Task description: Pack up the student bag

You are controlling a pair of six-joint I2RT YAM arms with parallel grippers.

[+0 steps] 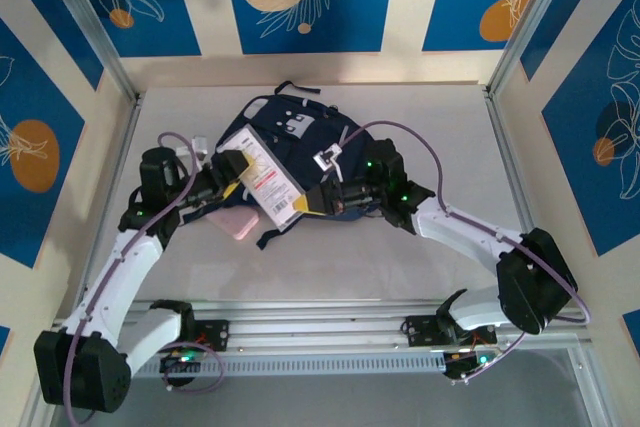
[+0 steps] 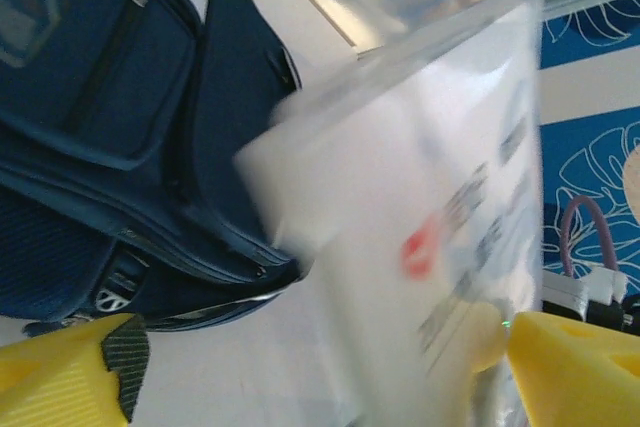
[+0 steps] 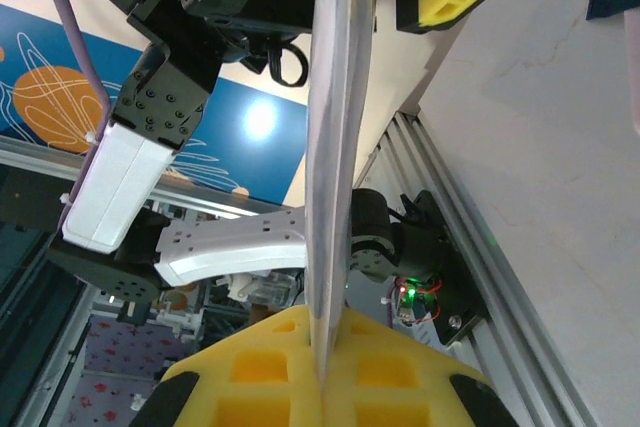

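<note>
Holding flat white packet [image 1: 265, 182] pinched in closed right pincer [image 3: 322, 332], open left pincer [image 2: 320, 357] astride it, over student bag [image 1: 300, 132] lying mid desk [image 1: 420, 257]; looks early: packet not inside yet, pink item [image 1: 237, 224] waiting near bag

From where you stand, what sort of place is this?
Probably a robot test booth: a white table walled by blue leaf-print panels, metal frame posts at the corners, and two arms bolted to a rail at its near edge.
</note>
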